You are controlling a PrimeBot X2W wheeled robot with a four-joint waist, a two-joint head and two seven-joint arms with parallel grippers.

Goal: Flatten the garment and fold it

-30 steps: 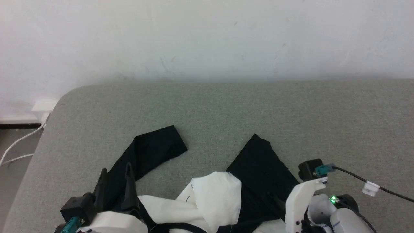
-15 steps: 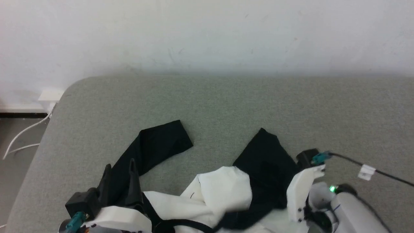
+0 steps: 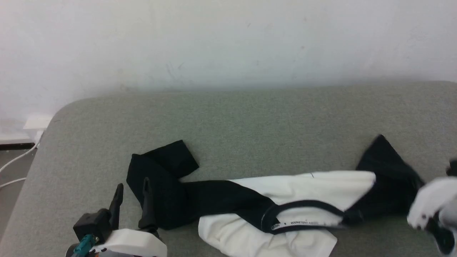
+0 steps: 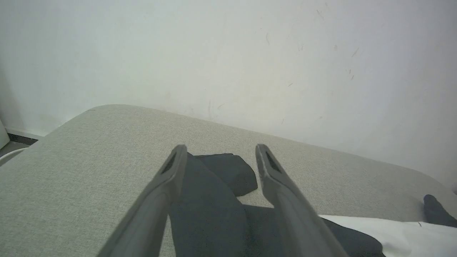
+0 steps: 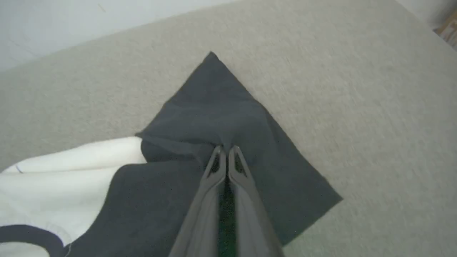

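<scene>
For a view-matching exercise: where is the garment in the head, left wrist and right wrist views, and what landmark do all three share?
Head view: garment stretched across the lower half, centre-left to right edge.
Left wrist view: bottom centre to lower right, behind the open left gripper.
Right wrist view: centre and lower left, pinched by the right gripper.
Shared landmark: the grey cushion beneath it.

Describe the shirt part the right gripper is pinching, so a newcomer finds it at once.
On the grey cushion, the shirt lies stretched sideways. Its right end is a black sleeve coming to a point toward the wall. Unlike the left sleeve, its cloth is bunched in the shut right gripper.
</scene>
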